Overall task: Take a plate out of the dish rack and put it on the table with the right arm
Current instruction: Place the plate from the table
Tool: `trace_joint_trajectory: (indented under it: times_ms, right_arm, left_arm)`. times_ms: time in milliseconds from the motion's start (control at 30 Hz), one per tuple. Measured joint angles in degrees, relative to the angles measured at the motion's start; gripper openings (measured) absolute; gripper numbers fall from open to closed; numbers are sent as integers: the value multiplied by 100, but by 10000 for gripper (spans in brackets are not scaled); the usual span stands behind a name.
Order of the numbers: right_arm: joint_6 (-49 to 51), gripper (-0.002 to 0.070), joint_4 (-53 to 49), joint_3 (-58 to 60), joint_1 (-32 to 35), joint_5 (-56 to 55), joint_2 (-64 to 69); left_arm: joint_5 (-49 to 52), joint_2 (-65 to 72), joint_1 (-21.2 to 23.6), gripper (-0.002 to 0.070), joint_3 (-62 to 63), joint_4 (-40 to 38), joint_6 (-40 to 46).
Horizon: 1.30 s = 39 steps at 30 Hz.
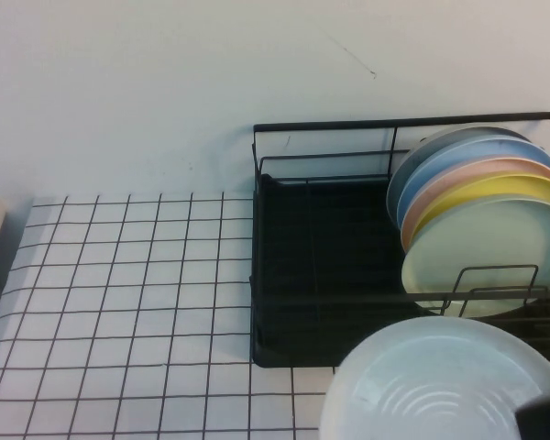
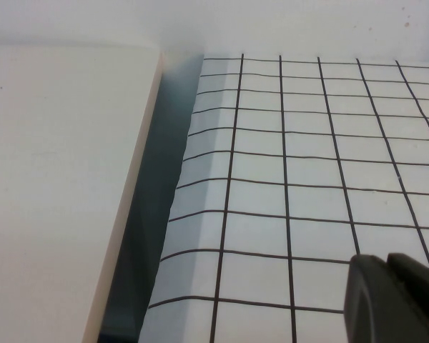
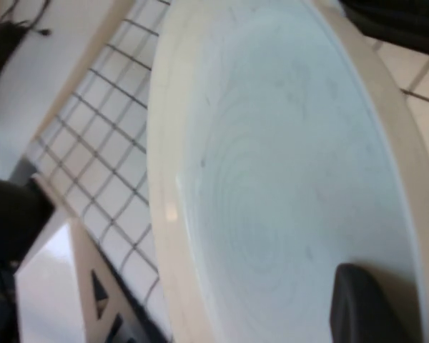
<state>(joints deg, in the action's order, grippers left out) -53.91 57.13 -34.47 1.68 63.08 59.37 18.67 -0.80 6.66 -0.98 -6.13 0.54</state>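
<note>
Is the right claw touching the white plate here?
Touching: in the right wrist view a dark claw finger lies against the plate. The left claw hangs over the table.

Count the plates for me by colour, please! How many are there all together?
White, held up near the camera by the right gripper, out of the dish rack: 1
Pale green, front of the rack: 1
Yellow: 1
Pink: 1
Blue: 1
Grey-blue, at the back: 1
Total: 6 plates
The left gripper hovers over the table, holding none.

Bright, even light; soft blur.
</note>
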Motion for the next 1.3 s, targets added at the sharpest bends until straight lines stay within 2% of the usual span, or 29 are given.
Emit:
trace_joint_trajectory:
  times_ms: [200,633,767,900,967,1033,1100,1267,1300]
  right_arm:
    - [-349,114,0,599,0,-1170,784]
    - [-1522,119,219,465,0,-1892,2694]
    - [-1886,185,197,268,0,-1929,2828]
    - [-1953,315,-53,-84,0,-1909,2835]
    - [-1886,365,-258,-297,0,-1771,2835]
    - [-1838,376,-343,-374,0,-1718,2844]
    - [-1248,400,-1039,-843,0,-1383,2844]
    - [-217,376,-2058,-1451,0,-824,2844]
    - [136,327,-2371,-1700,0,-538,2844]
  left_arm:
    - [0,0,0,-4,0,0,0]
    - [0,0,0,-4,0,0,0]
    - [0,0,0,-4,0,0,0]
    - [0,0,0,-4,0,0,0]
    - [0,0,0,-4,0,0,0]
    - [0,0,0,-4,0,0,0]
    - [0,0,0,-4,0,0,0]
    - [0,0,0,-4,0,0,0]
    - [0,0,0,-4,0,0,0]
